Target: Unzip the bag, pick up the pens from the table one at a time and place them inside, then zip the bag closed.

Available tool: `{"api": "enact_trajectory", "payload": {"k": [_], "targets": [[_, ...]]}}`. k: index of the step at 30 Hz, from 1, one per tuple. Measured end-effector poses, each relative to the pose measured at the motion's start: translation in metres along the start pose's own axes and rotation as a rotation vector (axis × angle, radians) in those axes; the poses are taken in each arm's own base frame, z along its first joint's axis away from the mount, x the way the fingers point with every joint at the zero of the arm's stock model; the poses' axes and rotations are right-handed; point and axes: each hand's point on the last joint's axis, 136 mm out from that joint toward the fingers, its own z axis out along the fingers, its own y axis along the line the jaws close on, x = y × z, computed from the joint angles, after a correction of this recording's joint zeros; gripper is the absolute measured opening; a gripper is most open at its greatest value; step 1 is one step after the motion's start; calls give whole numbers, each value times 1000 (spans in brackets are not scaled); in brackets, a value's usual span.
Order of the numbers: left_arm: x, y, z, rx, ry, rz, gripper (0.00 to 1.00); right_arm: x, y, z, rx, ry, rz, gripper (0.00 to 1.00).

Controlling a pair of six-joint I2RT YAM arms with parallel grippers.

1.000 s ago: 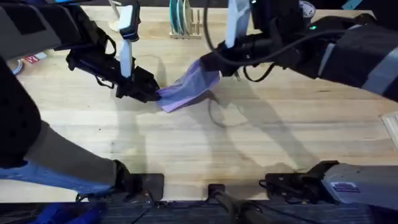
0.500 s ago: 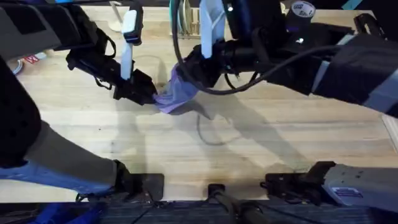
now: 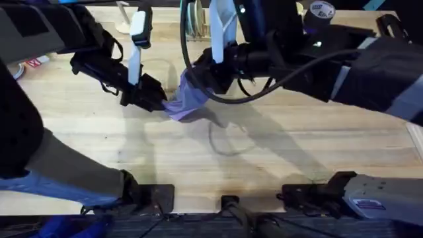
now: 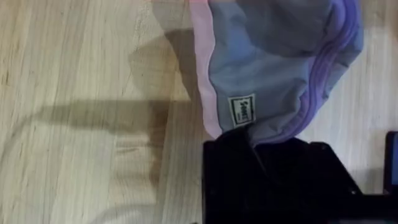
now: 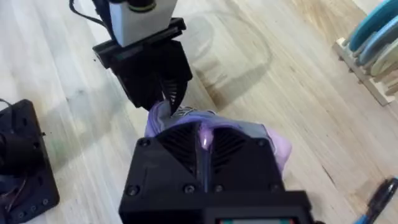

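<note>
The lavender bag (image 3: 187, 100) is lifted and bunched between both grippers above the table (image 3: 264, 158). My left gripper (image 3: 157, 100) is shut on the bag's left end. In the left wrist view its black fingers (image 4: 249, 155) pinch the hem of the bag (image 4: 273, 62) beside a small sewn label. My right gripper (image 3: 199, 78) is shut on the bag's upper right end. In the right wrist view purple fabric of the bag (image 5: 165, 115) shows between my right gripper (image 5: 204, 142) and the left gripper (image 5: 163, 96). A slim dark and blue pen (image 5: 379, 198) lies at that view's edge.
A wooden rack with teal plates (image 3: 195, 20) stands at the table's far edge, also seen as the rack (image 5: 373, 43). A tape roll (image 3: 322, 10) sits at the back right. A black block (image 5: 22, 155) lies near the left arm.
My right gripper has moved left toward the left gripper, bunching the bag shorter between them. The left gripper has stayed put. Little has shifted in the last half second.
</note>
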Motion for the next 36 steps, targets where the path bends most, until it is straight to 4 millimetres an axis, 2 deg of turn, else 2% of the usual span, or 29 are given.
{"api": "enact_trajectory", "payload": {"k": [5, 6, 9, 12, 13, 16, 20, 23, 28, 36], "targets": [[-3, 1, 0, -4, -18, 2, 44, 4, -19, -5, 36, 7, 32, 37], [-5, 1, 0, -5, -27, 3, 44, 5, -26, -8, 48, 8, 44, 114], [-10, 2, 0, -10, -58, 6, 44, 6, -48, -23, 87, -7, 85, 547], [-23, 8, -1, -30, -124, 27, 44, -12, -72, -52, 144, -94, 96, 951], [-24, 8, -1, -31, -120, 35, 44, -18, -81, -65, 170, -126, 102, 983], [-25, 8, -1, -27, -124, 34, 44, -30, -105, -101, 250, -203, 144, 995], [-25, 8, -1, -27, -124, 34, 44, -30, -127, -124, 310, -240, 212, 996], [-25, 8, -1, -27, -124, 34, 44, -27, -133, -127, 323, -242, 251, 996], [-25, 8, -1, -27, -124, 34, 44, -24, -132, -127, 317, -235, 279, 996], [-25, 8, -1, -27, -124, 34, 44, 3, -124, -119, 291, -129, 352, 996]]}}
